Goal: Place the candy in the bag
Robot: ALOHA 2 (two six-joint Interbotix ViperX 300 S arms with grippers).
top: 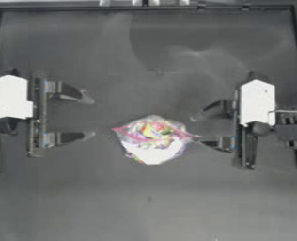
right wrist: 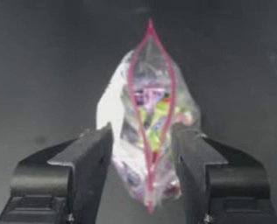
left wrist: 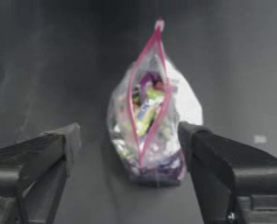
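With the bag point(top: 152, 140) standing open mid-table, the left gripper point(top: 82, 114) at nine o'clock and the right gripper point(top: 204, 126) at three both gape empty; no loose candy shows, so backing both grippers away comes next.

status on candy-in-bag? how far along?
Looks near done: no loose candy on the table; the bag stands mid-table, mouth open, sweets inside. In hand: nothing. The left end effector and right end effector are open, flanking the bag. Left: possibly sealing.

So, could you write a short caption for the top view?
Open zip bag of sweets stands mid-table between the open left hand and open right hand.
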